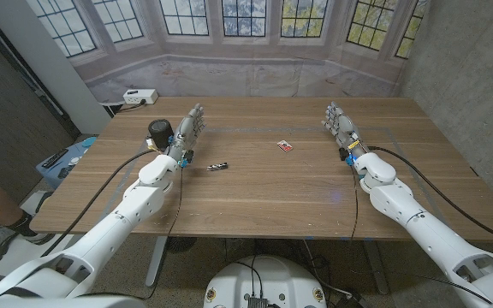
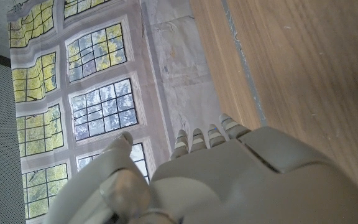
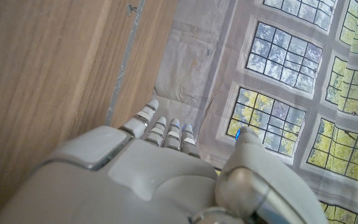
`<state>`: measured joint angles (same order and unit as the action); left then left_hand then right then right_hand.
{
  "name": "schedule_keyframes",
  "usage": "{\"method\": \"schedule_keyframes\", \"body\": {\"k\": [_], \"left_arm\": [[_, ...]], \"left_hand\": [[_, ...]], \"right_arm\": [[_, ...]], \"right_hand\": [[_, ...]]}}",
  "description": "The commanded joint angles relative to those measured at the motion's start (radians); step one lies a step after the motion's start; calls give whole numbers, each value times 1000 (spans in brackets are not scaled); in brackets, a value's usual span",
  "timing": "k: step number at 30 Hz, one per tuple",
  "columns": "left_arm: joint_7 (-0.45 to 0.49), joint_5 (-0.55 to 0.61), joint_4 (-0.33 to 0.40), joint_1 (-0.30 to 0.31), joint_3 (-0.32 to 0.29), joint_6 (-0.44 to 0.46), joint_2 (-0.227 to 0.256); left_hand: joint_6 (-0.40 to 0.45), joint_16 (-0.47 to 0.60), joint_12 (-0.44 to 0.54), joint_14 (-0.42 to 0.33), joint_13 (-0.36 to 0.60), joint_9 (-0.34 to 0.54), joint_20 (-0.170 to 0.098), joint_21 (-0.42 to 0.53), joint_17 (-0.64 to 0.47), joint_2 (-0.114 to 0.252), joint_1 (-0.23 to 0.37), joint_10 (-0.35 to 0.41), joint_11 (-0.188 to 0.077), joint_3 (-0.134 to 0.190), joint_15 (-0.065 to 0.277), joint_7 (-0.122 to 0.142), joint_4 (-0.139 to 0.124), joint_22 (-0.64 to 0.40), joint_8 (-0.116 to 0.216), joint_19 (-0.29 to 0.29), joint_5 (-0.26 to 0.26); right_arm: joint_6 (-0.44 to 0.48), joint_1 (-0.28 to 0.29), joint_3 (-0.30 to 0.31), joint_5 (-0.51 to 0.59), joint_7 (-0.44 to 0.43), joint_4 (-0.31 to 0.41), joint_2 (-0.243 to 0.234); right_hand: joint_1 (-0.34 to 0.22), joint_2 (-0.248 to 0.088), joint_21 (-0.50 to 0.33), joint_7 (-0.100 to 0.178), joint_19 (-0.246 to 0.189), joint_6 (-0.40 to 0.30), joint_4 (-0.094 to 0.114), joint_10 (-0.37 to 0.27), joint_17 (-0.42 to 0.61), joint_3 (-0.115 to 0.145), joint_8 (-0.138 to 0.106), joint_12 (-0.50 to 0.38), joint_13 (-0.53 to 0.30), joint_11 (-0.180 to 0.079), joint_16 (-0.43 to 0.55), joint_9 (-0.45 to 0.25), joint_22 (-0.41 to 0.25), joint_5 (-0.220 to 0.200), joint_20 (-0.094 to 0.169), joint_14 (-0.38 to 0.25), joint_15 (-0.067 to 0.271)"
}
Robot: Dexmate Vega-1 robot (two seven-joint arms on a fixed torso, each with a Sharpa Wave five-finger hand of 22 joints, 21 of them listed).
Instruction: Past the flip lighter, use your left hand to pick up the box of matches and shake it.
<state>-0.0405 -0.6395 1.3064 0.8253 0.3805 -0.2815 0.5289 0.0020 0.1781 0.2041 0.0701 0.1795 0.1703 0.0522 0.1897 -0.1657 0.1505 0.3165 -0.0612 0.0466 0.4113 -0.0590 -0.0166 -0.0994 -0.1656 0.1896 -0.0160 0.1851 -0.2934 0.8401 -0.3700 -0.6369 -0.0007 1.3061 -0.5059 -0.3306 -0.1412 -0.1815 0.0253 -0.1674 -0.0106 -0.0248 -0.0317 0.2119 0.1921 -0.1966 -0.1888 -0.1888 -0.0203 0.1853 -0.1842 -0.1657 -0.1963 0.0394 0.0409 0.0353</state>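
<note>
Above the wooden table (image 1: 255, 184), the left hand (image 1: 188, 133) hovers with fingers (image 1: 197, 115) spread, holding nothing, as does the right hand (image 1: 339, 122). The box of matches (image 1: 286, 145) lies well apart, between both hands; the flip lighter (image 1: 217, 167) lies nearer the left hand.

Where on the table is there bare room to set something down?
Bare wood runs along the near edge of the table, between both arms, and across the far strip by the windows. The middle is busier: lighter, box of matches, left robot hand and right robot hand.
</note>
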Motion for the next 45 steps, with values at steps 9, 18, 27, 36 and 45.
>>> {"method": "schedule_keyframes", "body": {"k": [9,18,27,36,45], "left_arm": [[-46,59,65,-25,31,50,62],[-77,91,72,-54,55,71,84],[-138,131,62,-99,95,75,94],[-144,197,69,-128,121,54,101],[-162,268,64,-175,151,50,113]], "left_hand": [[28,3,6,3,4,3,10,5,-1,-3,27,5,-3,16,0,-9,26,-5,10,-6,2],[44,1,6,1,4,3,15,4,-1,4,57,13,-2,36,-1,-10,59,-4,9,-11,4],[49,-2,2,4,4,4,28,2,-1,6,105,12,1,67,-5,-17,113,-4,3,-15,16],[59,-1,1,5,6,5,36,3,-1,-2,126,10,7,76,-18,7,143,-5,3,-21,17],[89,0,3,0,7,6,39,5,-2,17,195,17,-1,121,-16,18,208,-5,8,-36,47]], "right_arm": [[-13,26,-12,34,-57,42,20],[-16,20,-17,42,-61,34,25],[-31,6,-22,51,-52,12,33],[-51,-7,-20,54,-40,-15,36],[-71,-21,-14,54,-32,-40,40]], "right_hand": [[-23,5,-5,2,-9,-19,-16,-7,-5,12,-9,-5,-3,7,6,-2,-2,-6,50,4,8],[-30,8,-5,0,-8,-26,-24,-5,-8,15,-10,-5,-3,8,6,-2,-3,-4,46,5,5],[-36,7,-6,-1,-8,-28,-29,-4,-11,18,-9,-5,-3,7,6,-2,-3,-3,45,4,4],[-40,7,-7,-4,-9,-36,-35,-5,-13,20,-10,-6,-4,10,8,-2,-3,-2,45,3,3],[-45,7,-8,-5,-12,-42,-40,-6,-14,22,-11,-7,-4,12,9,-2,-3,-1,43,1,3]]}}
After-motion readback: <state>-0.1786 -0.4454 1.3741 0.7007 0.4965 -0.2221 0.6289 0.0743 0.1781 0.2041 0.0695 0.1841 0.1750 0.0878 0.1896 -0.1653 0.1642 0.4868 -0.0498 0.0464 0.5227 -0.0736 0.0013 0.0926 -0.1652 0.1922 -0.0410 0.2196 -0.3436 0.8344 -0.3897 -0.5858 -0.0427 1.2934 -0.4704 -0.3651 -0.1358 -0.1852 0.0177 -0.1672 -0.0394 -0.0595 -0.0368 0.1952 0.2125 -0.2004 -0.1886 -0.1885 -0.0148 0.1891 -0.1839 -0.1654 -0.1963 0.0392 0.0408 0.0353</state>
